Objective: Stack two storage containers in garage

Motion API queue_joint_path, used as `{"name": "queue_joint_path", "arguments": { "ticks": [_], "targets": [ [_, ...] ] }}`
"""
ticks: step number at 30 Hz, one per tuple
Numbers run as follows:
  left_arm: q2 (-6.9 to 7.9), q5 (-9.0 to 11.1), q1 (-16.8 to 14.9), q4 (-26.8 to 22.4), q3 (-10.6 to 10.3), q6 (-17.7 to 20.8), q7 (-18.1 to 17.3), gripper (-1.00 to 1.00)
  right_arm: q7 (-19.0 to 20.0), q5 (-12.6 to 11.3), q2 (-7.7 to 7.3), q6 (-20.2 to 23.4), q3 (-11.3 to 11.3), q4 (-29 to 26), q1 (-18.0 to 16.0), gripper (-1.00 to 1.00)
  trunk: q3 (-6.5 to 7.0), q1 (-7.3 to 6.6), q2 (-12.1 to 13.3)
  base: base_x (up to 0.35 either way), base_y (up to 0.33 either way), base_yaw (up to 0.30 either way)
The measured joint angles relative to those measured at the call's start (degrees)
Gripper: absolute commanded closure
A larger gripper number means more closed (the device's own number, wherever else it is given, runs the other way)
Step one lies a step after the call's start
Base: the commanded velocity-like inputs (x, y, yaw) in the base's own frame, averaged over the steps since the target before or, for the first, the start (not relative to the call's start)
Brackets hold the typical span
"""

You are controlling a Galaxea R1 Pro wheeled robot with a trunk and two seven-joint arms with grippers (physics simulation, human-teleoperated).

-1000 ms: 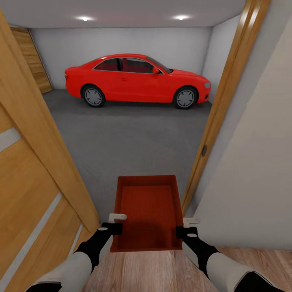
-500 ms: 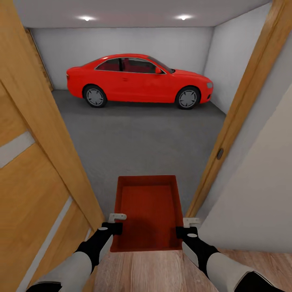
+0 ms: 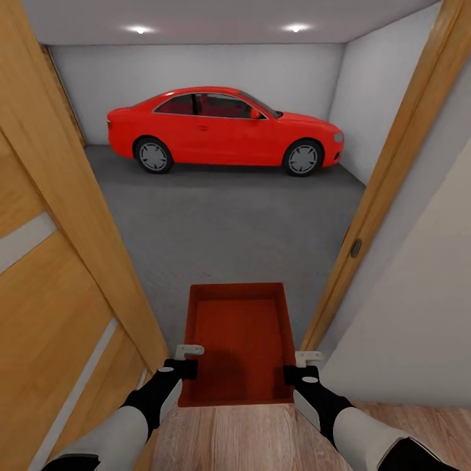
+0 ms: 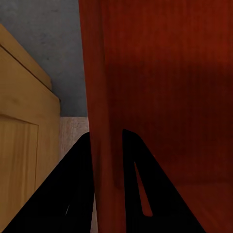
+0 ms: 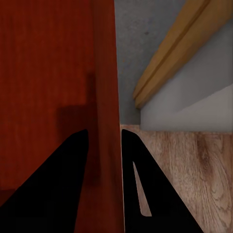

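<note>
The garage (image 3: 196, 72) opens ahead through a doorway: white-grey walls, two ceiling lights, and a dark grey concrete floor (image 3: 222, 222) that is wide and bare between the threshold and a red car (image 3: 222, 127) parked along the far wall. On the left, the open wooden door (image 3: 46, 275) with frosted strips leans close to the path. On the right stands the wooden door frame (image 3: 386, 183), and beside it a pale wall (image 3: 418, 294). The gap between door and frame is wider than the box.

Under the robot there is light wood-plank floor (image 3: 261, 438), which ends at the threshold.

One orange-red box (image 3: 237, 340) is held level in front of the robot, over the threshold, its far end above the concrete. It is open at the top and ribbed inside.

The left gripper (image 3: 186, 360) is clamped on the left wall of the box; in the left wrist view its fingers (image 4: 131, 194) stand on both sides of that wall. The right gripper (image 3: 297, 366) grasps the right wall in the same way, one finger inside and one outside.
</note>
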Motion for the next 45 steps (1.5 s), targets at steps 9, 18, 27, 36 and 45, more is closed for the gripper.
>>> {"name": "queue_joint_path", "arguments": {
  "ticks": [9, 18, 27, 36, 45],
  "targets": [
    [0.0, -0.02, 0.0, 0.08, 0.06, -0.05, -0.03, 1.0, -0.02, 0.0, 0.0, 0.03, 0.03, 0.0, 0.0, 1.0, 0.0, 0.0, 0.0, 0.0, 0.0, 0.0],
    [0.0, -0.03, 0.0, -0.32, -0.22, 0.36, 0.04, 1.0, 0.09, -0.12, 0.0, -0.04, -0.1, 0.02, 0.01, 1.0, 0.0, -0.02, 0.0, 0.048, 0.0, 0.0],
    [-0.02, -0.13, 0.01, -0.37, -0.12, 0.37, 0.0, 1.0, 0.08, -0.05, 0.0, -0.04, -0.14, 0.01, 0.0, 1.0, 0.0, -0.03, -0.01, 0.304, 0.0, 0.0],
    [-0.01, -0.1, 0.0, -0.25, -0.08, 0.23, -0.02, 1.0, 0.04, -0.04, 0.0, -0.04, -0.09, 0.01, 0.0, 1.0, 0.0, -0.03, -0.01, 0.323, 0.0, 0.0],
    [-0.01, -0.1, 0.01, -0.35, -0.15, 0.35, 0.0, 1.0, 0.07, -0.06, 0.0, -0.04, -0.13, 0.01, 0.0, 1.0, 0.0, -0.03, -0.01, 0.324, 0.0, 0.0]
  ]
}}
